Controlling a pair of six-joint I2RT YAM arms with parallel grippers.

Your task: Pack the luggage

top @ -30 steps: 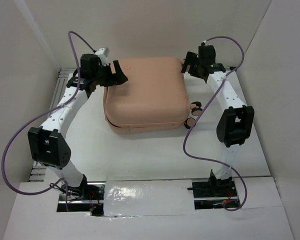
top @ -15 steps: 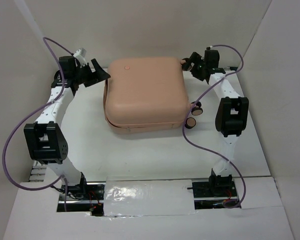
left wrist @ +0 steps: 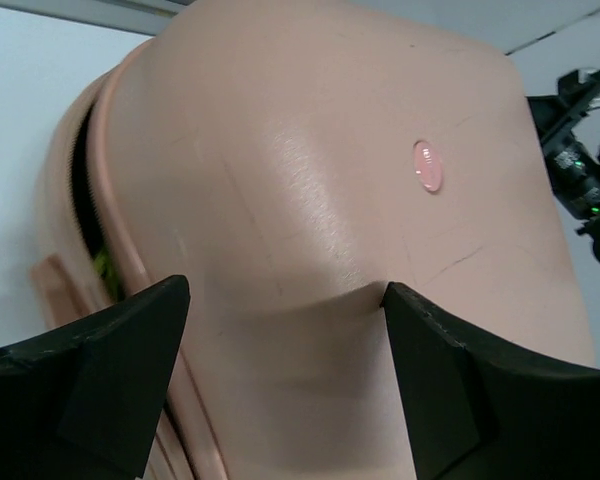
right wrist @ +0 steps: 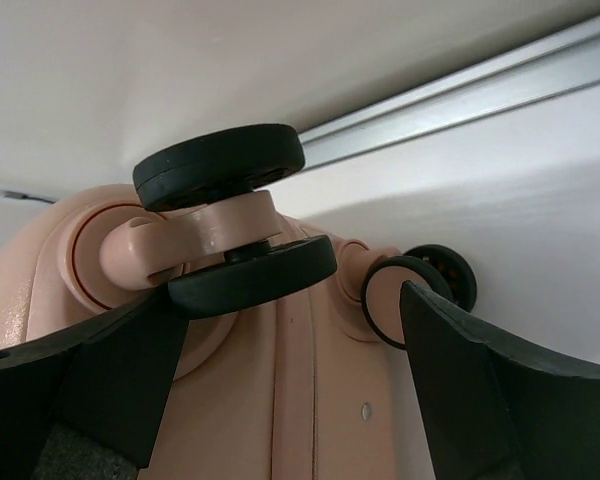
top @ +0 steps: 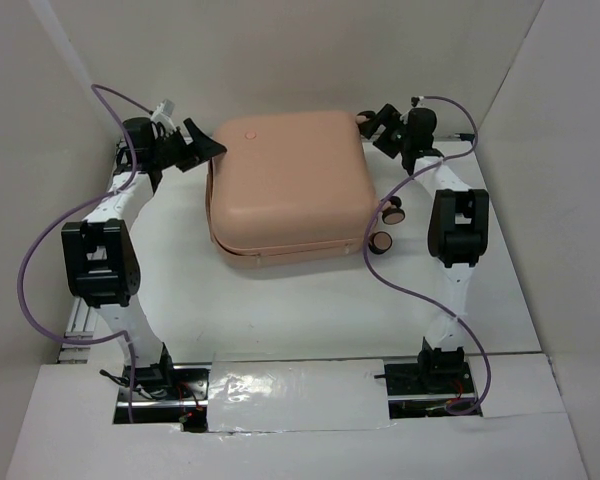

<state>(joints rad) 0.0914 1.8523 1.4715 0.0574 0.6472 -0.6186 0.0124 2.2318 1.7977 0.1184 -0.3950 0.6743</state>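
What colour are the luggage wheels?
Black wheels with peach-pink hubs and forks, matching the luggage shell. Clearest in the right wrist view.

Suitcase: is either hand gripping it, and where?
Nothing is held. The left hand is open by the far left corner of the suitcase; the right hand is open at a wheel, not gripping it.
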